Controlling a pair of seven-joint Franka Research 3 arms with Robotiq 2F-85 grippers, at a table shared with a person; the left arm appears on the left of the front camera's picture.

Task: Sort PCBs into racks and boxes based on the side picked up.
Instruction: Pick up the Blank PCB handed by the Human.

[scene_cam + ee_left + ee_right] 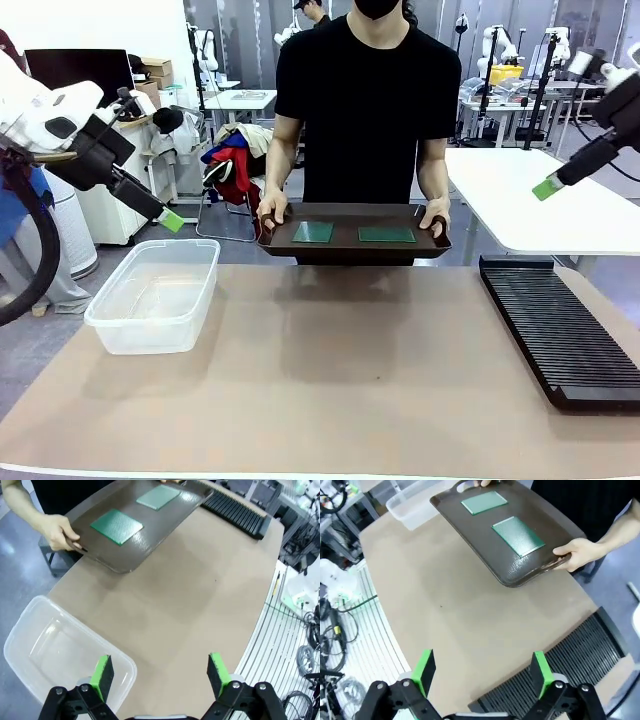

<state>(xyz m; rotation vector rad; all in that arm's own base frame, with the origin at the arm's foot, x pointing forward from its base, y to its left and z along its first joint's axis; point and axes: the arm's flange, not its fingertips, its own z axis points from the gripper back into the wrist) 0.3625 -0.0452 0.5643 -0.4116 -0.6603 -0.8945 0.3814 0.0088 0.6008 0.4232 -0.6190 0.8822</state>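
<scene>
Hovering with the left gripper released, green pads spread wide and clasping nothing, raised at 9 o'clock of the brown table, near the clear plastic tub. Hovering likewise with the right gripper released and empty, raised at 3 o'clock on the side of the long black slotted rack.

Facing a person in a black shirt standing at 12 o'clock and gripping a dark brown handled tray by both ends, one hand at its 9 o'clock handle, the other hand at its 3 o'clock handle. Reaching in over the far table edge with that tray; held above the table.

Finding the first PCB lying flat on the tray toward 9 o'clock and the second PCB lying flat toward 3 o'clock, side by side, apart, both green.

Seeing the tub standing on the table at 9 o'clock and the rack lying along the 3 o'clock edge, both apart from the tray.
</scene>
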